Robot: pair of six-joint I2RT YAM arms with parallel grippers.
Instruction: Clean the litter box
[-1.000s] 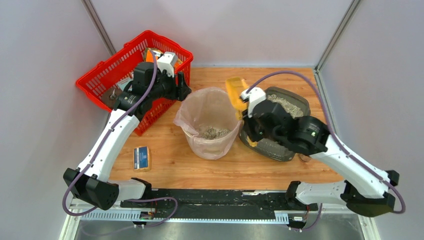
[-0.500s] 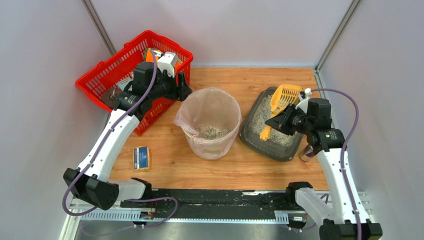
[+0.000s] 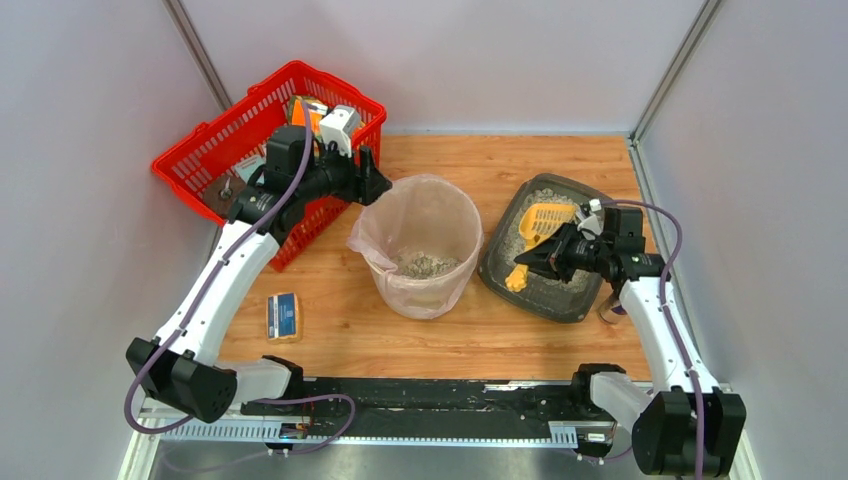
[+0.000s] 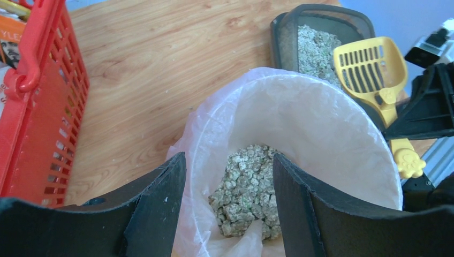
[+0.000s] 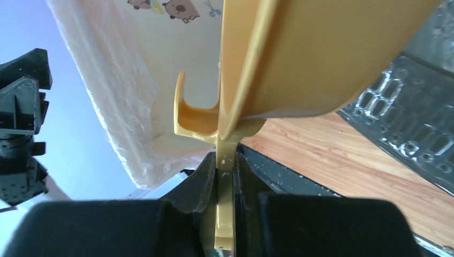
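The litter box (image 3: pixel 545 300) is a shallow, dark grey plastic tray with rounded corners. It sits on the right half of the wooden table (image 3: pixel 480 160), just beside the round beige bin (image 3: pixel 420 290) and turned at a slight angle to the table edge. Pale grey-beige gravelly litter (image 3: pixel 512 240) covers its floor, showing mostly along the side nearest the bin. The right gripper (image 5: pixel 225 166) is clenched on the thin handle of a yellow slotted scoop (image 3: pixel 545 222), whose head lies over the far part of the tray; whether it touches the litter I cannot tell. The left gripper (image 4: pixel 230 176) hovers with its jaws spread wide over the bin's far-left rim, beside the red basket (image 3: pixel 200 165), gripping nothing. A clump of litter lies in the bin's clear liner.
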